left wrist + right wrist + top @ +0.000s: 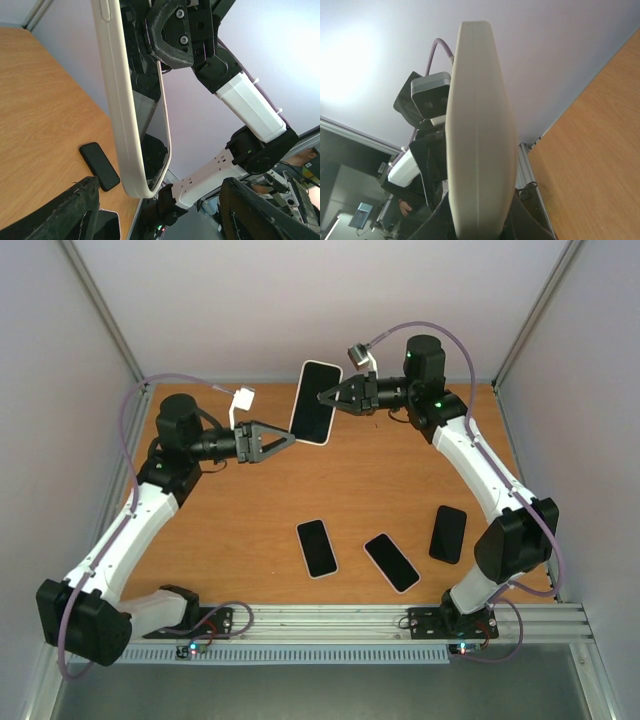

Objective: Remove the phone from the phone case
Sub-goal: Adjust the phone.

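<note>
Gripping one long edge of the phone [316,400], your right end effector [337,396] is clenched on it, holding it up above the far side of the bench [390,480]. Your left end effector [288,438] stands released, just beside its lower corner. The case [120,110] looks pliable. The phone inside is likely stiff, slick and breakable. Peel the case lip at a corner; it may be lifting there, though the view is unclear.

Bottom of phone case [479,150] in frame.
</note>
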Robot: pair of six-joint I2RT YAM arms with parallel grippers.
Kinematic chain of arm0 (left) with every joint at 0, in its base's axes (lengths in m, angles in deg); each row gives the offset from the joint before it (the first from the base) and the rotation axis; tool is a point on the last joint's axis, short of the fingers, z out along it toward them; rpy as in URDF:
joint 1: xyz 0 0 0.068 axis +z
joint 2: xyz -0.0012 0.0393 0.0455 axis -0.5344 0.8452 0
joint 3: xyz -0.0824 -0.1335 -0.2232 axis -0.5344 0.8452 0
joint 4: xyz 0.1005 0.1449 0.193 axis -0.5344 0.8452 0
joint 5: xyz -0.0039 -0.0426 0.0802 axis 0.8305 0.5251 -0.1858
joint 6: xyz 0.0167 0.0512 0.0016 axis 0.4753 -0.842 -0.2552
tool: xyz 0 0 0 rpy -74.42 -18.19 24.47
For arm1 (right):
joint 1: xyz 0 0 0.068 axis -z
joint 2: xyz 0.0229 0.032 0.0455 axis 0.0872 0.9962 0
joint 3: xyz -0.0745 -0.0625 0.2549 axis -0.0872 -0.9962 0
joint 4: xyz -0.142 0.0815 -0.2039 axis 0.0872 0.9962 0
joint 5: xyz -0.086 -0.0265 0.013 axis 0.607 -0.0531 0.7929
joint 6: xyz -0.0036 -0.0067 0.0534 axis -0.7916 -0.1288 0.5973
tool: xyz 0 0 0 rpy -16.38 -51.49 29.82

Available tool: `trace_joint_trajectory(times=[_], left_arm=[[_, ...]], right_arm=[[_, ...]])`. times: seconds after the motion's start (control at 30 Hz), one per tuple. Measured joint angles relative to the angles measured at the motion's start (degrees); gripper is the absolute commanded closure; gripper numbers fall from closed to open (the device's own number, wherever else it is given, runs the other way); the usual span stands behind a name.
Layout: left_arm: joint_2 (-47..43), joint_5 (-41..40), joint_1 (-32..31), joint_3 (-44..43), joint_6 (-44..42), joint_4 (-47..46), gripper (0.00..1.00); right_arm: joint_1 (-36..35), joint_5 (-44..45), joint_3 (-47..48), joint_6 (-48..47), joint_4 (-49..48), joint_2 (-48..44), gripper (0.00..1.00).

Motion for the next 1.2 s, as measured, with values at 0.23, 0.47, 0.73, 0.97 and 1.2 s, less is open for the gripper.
trace_joint_trajectory(times=[0.23, 0.47, 0.73, 0.97, 1.2], left_arm=[[0.0, -0.4, 0.0, 0.2, 1.3, -1.4, 0.35], [0.5, -0.8, 0.6, 0.2, 2.4, -2.1, 0.40], [0.7, -1.2, 3.3, 2.4, 5.3, -5.0, 0.42], [0.8, -1.0, 3.5, 2.5, 6.4, -6.3, 0.42], [0.8, -0.3, 3.5, 3.3, 8.6, -10.0, 0.39]], right_arm=[[0.0, -0.1, -0.9, 1.5, -2.0, -0.3, 0.99], [0.0, -1.0, -1.1, 4.7, -6.1, -0.4, 0.99], [0.1, -1.8, -2.4, 9.2, -12.1, -0.4, 0.99], [0.1, -2.0, -2.8, 11.7, -15.2, -0.4, 0.99], [0.1, -2.2, -2.8, 11.3, -14.8, -0.4, 0.99]])
